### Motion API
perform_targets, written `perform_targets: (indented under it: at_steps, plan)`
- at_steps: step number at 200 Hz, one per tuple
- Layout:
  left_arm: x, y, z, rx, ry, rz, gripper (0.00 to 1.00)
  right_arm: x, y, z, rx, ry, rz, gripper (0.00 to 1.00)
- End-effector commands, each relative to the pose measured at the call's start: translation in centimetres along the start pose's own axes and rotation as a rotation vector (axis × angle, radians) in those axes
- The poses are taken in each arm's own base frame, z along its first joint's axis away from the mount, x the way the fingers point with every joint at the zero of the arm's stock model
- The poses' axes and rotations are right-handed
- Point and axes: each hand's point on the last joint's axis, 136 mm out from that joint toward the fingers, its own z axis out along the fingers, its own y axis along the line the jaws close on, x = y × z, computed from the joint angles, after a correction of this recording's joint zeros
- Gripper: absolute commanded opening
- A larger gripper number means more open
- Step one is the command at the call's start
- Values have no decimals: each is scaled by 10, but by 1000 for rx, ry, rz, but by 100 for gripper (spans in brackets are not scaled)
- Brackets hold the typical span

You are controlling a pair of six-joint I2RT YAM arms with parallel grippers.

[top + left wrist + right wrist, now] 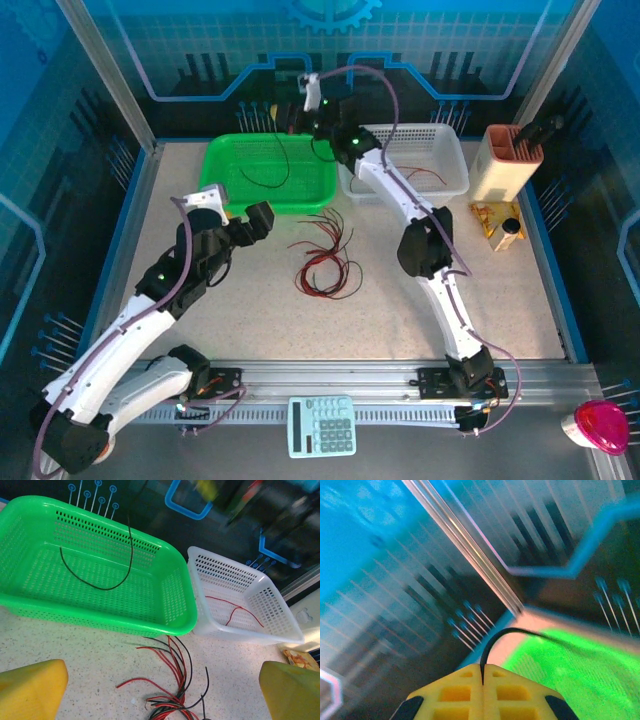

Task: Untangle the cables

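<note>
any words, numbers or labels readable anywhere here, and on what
No text reads clearly enough to quote.
Calculator: the key markings are too small to read.
Yellow packet: the print is blurred and unreadable.
Back wall: gear and circuit-line graphics, no words that can be made out.
</note>
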Motion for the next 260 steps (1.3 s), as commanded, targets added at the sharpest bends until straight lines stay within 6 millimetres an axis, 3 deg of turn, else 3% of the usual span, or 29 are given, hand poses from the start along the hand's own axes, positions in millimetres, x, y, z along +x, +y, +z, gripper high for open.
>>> perform_targets:
  at_steps: [1,20,52,92,109,118,142,162,209,260]
  plan:
    - [3,13,-4,-45,-9,-23,99,56,-37,12,63,149,45,0]
    - [3,14,-4,-45,-8,-31,99,96,-56,20,125,227,52,0]
    - [6,14,-2,-46,2,-40,99,139,-88,23,215,315,87,0]
    - [9,15,0,-49,11,-48,99,166,-103,21,244,380,107,0]
    - [10,15,0,-48,15,-51,99,166,-103,20,249,383,105,5]
    - [10,16,0,-49,16,-52,99,165,-102,20,253,383,101,13]
    - [11,15,0,-48,18,-58,99,161,-96,17,251,385,85,47]
    - [12,15,0,-47,20,-59,99,156,-88,14,249,389,57,61]
    - [12,16,0,-45,21,-68,99,135,-53,3,221,378,-42,75]
    - [11,16,-2,-42,13,-77,99,97,-8,-7,163,312,-96,76]
